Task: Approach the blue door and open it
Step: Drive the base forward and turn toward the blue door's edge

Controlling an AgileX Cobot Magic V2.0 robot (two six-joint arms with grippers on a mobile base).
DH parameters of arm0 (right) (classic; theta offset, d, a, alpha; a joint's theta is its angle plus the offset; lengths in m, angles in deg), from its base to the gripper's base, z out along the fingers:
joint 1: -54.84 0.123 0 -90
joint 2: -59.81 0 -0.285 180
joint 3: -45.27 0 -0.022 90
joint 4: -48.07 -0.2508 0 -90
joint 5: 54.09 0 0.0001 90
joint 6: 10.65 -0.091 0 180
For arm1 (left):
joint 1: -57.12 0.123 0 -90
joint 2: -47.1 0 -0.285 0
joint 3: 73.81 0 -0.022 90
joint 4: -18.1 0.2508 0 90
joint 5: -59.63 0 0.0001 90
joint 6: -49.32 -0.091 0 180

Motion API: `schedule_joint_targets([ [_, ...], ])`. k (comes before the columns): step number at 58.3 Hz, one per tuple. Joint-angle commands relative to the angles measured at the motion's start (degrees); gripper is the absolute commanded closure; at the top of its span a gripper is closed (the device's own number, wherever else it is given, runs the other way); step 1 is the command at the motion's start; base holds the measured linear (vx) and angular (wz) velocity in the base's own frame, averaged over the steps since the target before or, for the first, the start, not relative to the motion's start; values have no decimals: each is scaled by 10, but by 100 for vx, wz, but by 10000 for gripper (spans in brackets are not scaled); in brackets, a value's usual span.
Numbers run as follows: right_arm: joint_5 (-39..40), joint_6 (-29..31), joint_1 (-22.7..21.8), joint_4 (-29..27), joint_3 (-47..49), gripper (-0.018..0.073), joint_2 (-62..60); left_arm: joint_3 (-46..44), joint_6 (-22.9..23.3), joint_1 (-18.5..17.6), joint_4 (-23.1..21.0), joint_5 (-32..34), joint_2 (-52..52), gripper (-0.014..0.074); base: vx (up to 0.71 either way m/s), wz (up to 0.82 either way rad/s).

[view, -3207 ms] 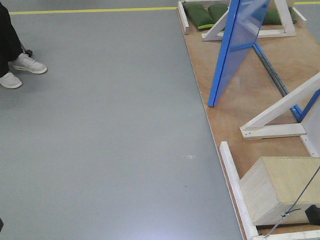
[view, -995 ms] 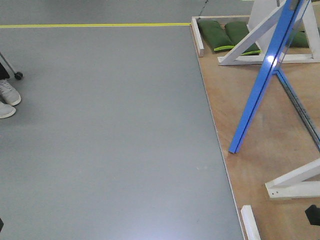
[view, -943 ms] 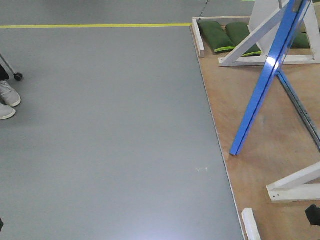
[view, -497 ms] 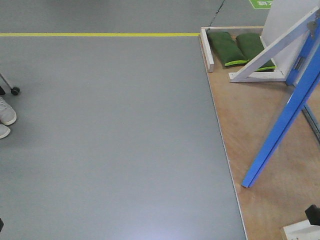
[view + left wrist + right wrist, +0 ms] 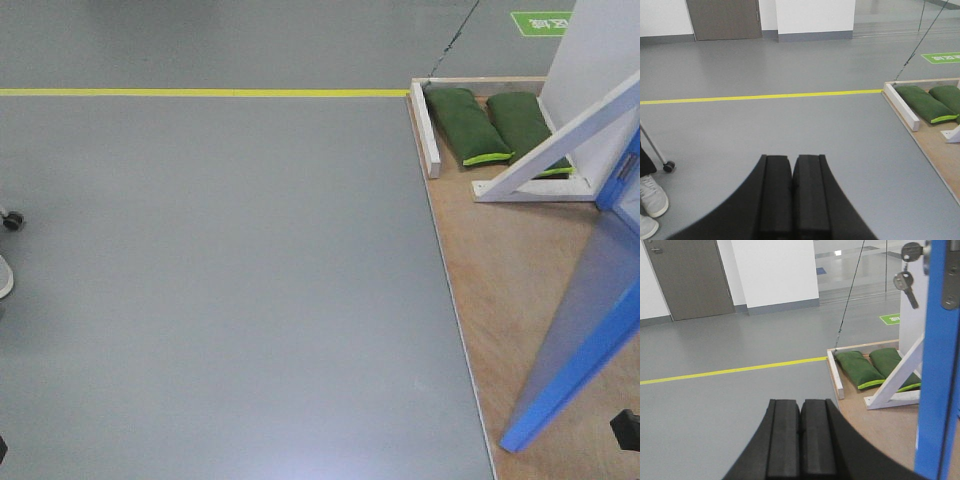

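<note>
Blue door (image 5: 588,335) stands at four o'clock in the front view, nearly edge-on, on the low plywood platform (image 5: 500,270) that also carries its white brace (image 5: 560,140). In the right wrist view its edge fills three o'clock, and a key (image 5: 905,286) hangs at one o'clock. No lever handle is in sight.

The left gripper (image 5: 791,200) and right gripper (image 5: 800,440) both have their jaws pressed together, holding nothing.

I judge moving on past the door to be the step in hand, with the door already open. Next the base should drive on past the open door.

A smooth grey floor (image 5: 220,280) spreads toward nine o'clock, with a yellow line (image 5: 200,92) at twelve and green sandbags (image 5: 470,125) at one. White walls and a grey room door (image 5: 722,19) close the hall behind.
</note>
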State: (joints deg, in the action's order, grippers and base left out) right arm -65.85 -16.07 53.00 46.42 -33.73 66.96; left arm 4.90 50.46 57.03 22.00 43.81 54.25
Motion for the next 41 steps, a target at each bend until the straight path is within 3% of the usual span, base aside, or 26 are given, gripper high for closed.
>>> schedule_joint_targets([
  [1,49,2,2,6,-1,547,-5,-15,4,-4,-1,49,-7,524,39,1],
  [41,49,2,2,6,-1,547,-5,-15,4,-4,-1,49,-7,524,29,2],
])
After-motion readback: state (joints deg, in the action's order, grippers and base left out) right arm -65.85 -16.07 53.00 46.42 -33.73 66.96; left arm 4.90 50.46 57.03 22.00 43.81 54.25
